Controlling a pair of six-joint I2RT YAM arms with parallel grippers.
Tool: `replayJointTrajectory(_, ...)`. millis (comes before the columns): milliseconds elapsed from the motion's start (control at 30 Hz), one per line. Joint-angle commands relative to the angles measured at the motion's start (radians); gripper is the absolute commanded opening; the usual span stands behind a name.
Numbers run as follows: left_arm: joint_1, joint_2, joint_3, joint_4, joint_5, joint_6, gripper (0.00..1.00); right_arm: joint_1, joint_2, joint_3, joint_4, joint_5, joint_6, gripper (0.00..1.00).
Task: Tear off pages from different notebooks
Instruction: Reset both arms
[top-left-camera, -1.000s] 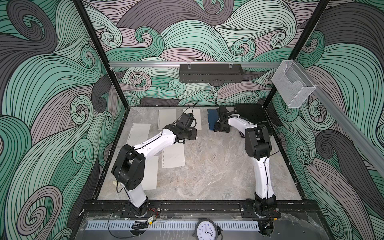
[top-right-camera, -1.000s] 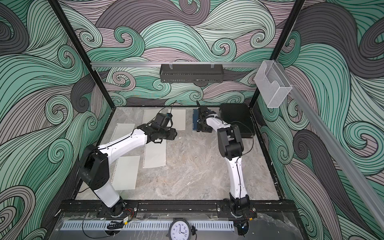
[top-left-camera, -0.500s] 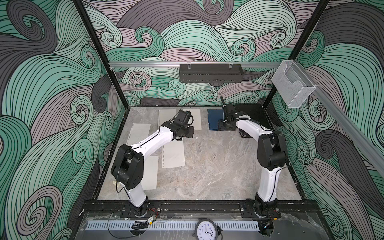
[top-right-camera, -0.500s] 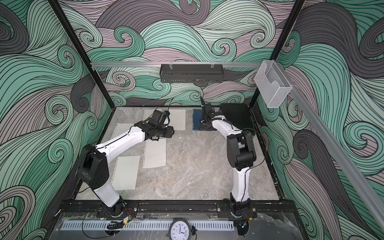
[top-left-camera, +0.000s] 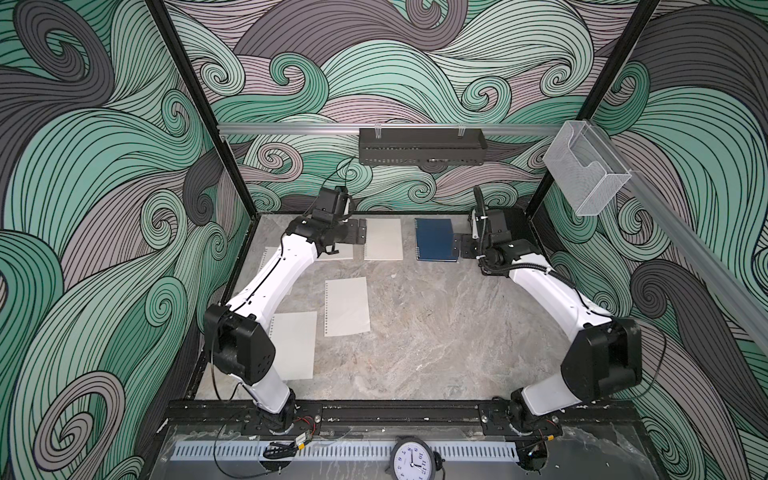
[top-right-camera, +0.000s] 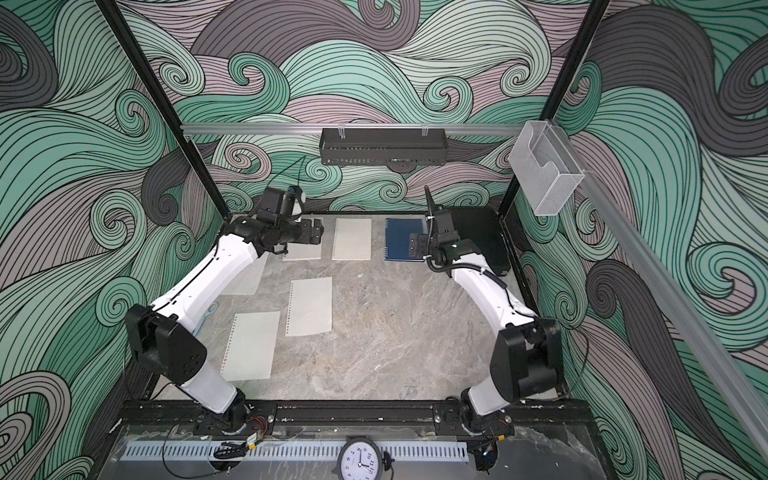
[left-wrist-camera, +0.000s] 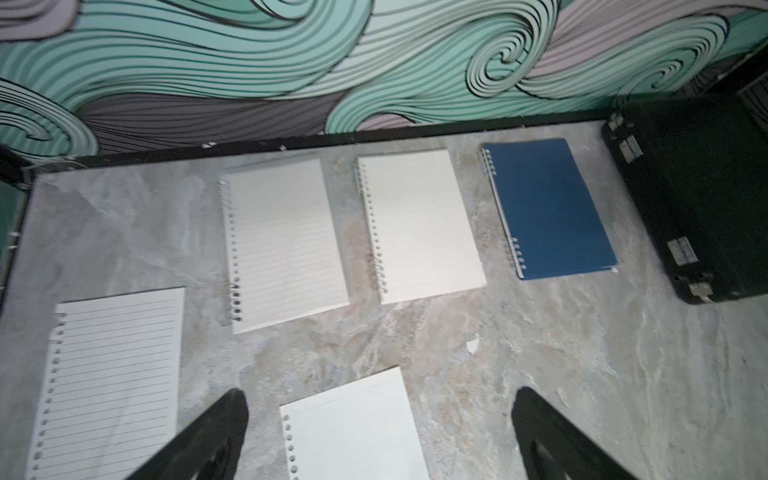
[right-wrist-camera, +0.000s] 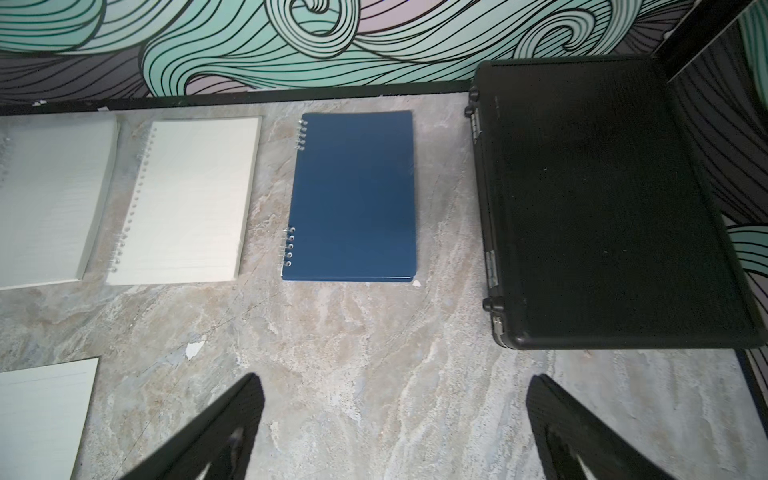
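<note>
Three notebooks lie in a row at the back of the table: a white lined one (left-wrist-camera: 286, 241), a cream one (left-wrist-camera: 419, 224) (top-left-camera: 384, 245) and a closed dark blue one (right-wrist-camera: 353, 195) (top-left-camera: 434, 245). Loose pages lie nearer: a lined page (left-wrist-camera: 112, 374), a cream page (left-wrist-camera: 353, 432) (top-left-camera: 347, 305) and another page (top-left-camera: 293, 345). My left gripper (left-wrist-camera: 380, 392) (top-left-camera: 361, 235) hangs open and empty above the lined notebook's right edge. My right gripper (right-wrist-camera: 395, 378) (top-left-camera: 457, 249) is open and empty just right of the blue notebook.
A flat black hard case (right-wrist-camera: 602, 199) (top-left-camera: 513, 224) fills the back right corner, under the right wrist. A small paper scrap (right-wrist-camera: 194, 349) lies on the marble. A black tray (top-left-camera: 422, 145) and a clear holder (top-left-camera: 582, 174) hang on the walls.
Both grippers have opened wide. The right gripper has moved off the blue notebook to its right side and its elbow has swung outward. The left gripper has drawn back toward the rear wall.
</note>
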Motion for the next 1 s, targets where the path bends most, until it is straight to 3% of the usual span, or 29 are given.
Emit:
replayJointTrajectory(0, 0.083, -0.093, -0.041, 0.007, -0.062, 0.047, 0.99, -0.033, -0.056, -0.066, 0.042, 0.011, -0.015, 0.99)
replayJointTrajectory(233, 0.299, -0.143, -0.232, 0.116, 0.065, 0.036, 0.99, -0.076, -0.119, -0.159, 0.1, -0.015, 0.02, 0.99)
replayJointTrajectory(400, 0.401, -0.184, -0.453, 0.301, 0.051, -0.029, 0.98, -0.097, -0.113, -0.156, 0.082, 0.026, 0.057, 0.99)
replayJointTrajectory(567, 0.414, -0.265, -0.73, 0.599, 0.013, 0.008, 0.99, -0.127, -0.123, -0.172, 0.082, 0.01, 0.084, 0.99)
replayJointTrajectory(733, 0.434, -0.225, -0.803, 0.639, 0.0, 0.004, 0.99, -0.169, -0.126, -0.198, 0.116, -0.064, 0.1, 0.99)
replayJointTrajectory(867, 0.436, -0.227, -0.966, 0.911, 0.041, 0.085, 0.99, -0.174, -0.152, -0.244, 0.173, -0.061, 0.088, 0.99)
replayJointTrajectory(967, 0.446, -0.223, -1.052, 1.06, 0.03, 0.077, 0.99, -0.175, -0.178, -0.283, 0.212, -0.036, 0.078, 0.99)
